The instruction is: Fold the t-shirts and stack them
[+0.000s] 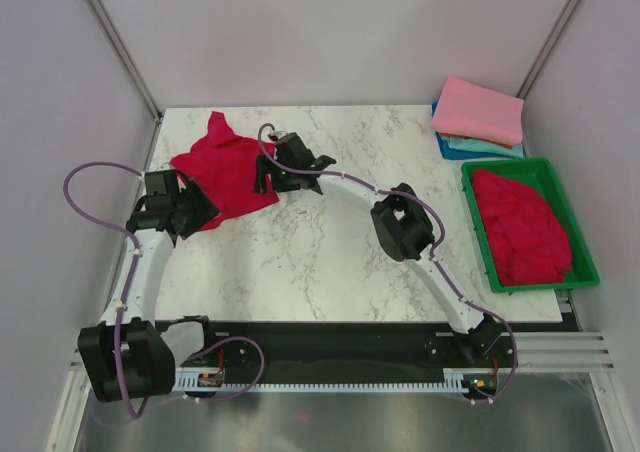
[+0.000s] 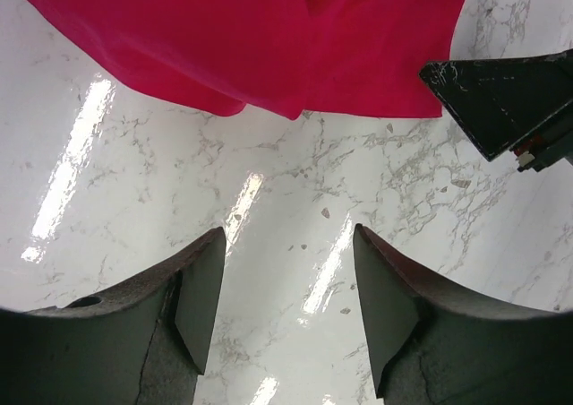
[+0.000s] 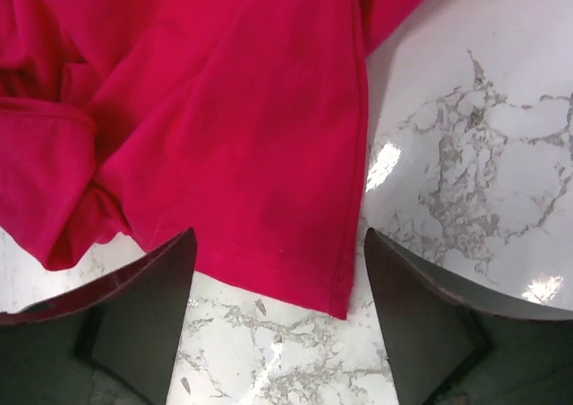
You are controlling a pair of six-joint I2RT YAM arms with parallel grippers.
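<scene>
Here the left claw point(image 2: 288, 244) and right claw point(image 3: 279, 244) stand apart, empty, by the hem of the red t-shirt point(image 1: 225, 172)

I can read no words, numbers or brand marks in any of my views. The crimson t-shirt point(image 3: 224, 127) in my right wrist view shows plain cloth only. A small pale tab point(image 2: 528, 160) on the black part point(image 2: 497, 91) at the edge of my left wrist view might carry print, but it is too small to tell.
</scene>
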